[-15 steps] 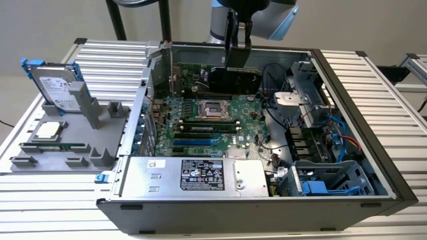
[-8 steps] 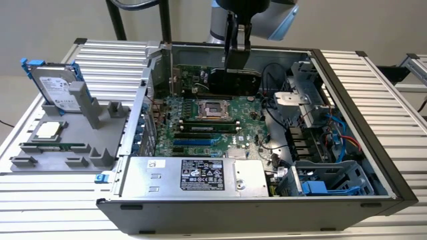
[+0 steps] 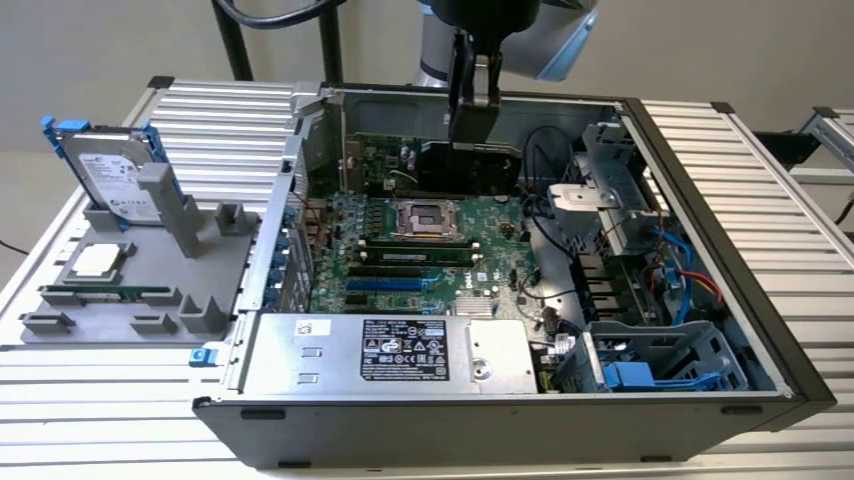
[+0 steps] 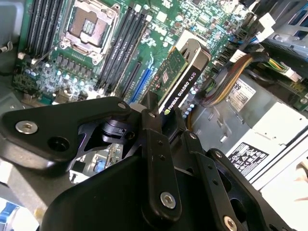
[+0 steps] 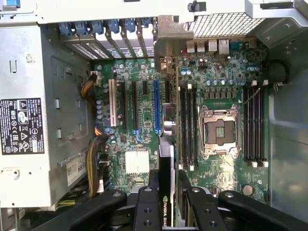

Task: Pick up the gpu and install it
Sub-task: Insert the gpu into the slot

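gripper [image 3: 474,135]: hanging straight down off the arm into the open case [image 3: 747,300]. Its fingers [image 5: 145,206] are clamping onto the gpu [image 3: 467,168], one on each face, squeezed in as far as the card lets them.

gpu: riding upright in that pinch, inside the case and close to its far wall in the exterior view, with the black cooler face looking at the camera. In the first wrist view it's showing edge-on between the fingers.

gpu vs board: it's hovering over the motherboard [image 3: 400,275] and running the same way as the long slots, just beside the blue slot [image 5: 156,108], with the memory slots [image 5: 186,125] on its other side. I honestly can't tell if its bottom edge is touching anything.

socket [image 3: 430,215]: sitting open in the middle of the board, just beside the card in the exterior view.

psu [image 3: 387,355]: lying along the near wall of the case, well away from the card.

gray fixture [image 3: 80,300]: sitting outside the case on the exterior view's left. It's holding a hard drive [image 3: 114,175] standing on edge and a memory stick [image 3: 107,295] lying flat.
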Robot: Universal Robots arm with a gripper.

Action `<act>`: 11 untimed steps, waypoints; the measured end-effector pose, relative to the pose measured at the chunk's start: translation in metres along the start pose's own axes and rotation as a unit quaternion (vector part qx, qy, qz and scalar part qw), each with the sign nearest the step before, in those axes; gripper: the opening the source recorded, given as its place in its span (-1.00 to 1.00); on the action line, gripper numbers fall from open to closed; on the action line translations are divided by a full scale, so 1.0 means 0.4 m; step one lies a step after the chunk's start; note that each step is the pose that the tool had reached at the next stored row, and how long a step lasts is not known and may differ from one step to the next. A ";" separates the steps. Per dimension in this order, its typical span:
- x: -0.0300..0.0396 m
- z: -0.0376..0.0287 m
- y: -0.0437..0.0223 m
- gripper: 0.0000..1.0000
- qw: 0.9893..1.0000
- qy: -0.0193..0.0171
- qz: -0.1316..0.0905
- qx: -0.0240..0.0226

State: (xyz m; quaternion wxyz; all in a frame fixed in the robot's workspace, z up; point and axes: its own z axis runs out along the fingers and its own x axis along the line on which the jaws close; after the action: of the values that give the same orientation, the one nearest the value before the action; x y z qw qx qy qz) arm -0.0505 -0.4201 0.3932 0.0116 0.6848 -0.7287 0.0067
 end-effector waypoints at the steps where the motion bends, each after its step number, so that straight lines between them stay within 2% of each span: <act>1: 0.000 0.001 0.000 -1.00 1.000 0.000 0.000 0.000; 11: -0.001 0.014 0.000 -1.00 1.000 0.003 0.000 0.000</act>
State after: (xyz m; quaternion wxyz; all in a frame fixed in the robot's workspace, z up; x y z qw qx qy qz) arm -0.0505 -0.4199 0.3874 0.0139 0.6847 -0.7286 0.0091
